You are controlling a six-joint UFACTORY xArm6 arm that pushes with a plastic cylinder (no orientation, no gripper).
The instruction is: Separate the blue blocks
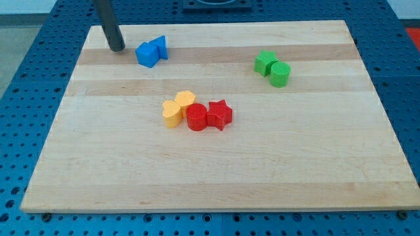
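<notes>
Separation turns on one relation: the two blue plastic blocks sit touching near the wooden board's (216, 177) upper left, the blue cube-like block (147, 54) just to the view's right of my tip (117, 48) and the blue angular block (161, 46) pressed behind it, their pair running left-to-right. My tip, a bare dark rod with nothing to clasp, rests on the smooth pale board just beside them, apparently not touching.

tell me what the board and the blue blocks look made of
Board: pale wood, likely glued strips, going by the lengthwise grain bands; smooth finish. Blue blocks: probably moulded plastic, uniform saturated colour with a soft sheen, though painted wood can't be ruled out. My tip sits just left of them.
</notes>
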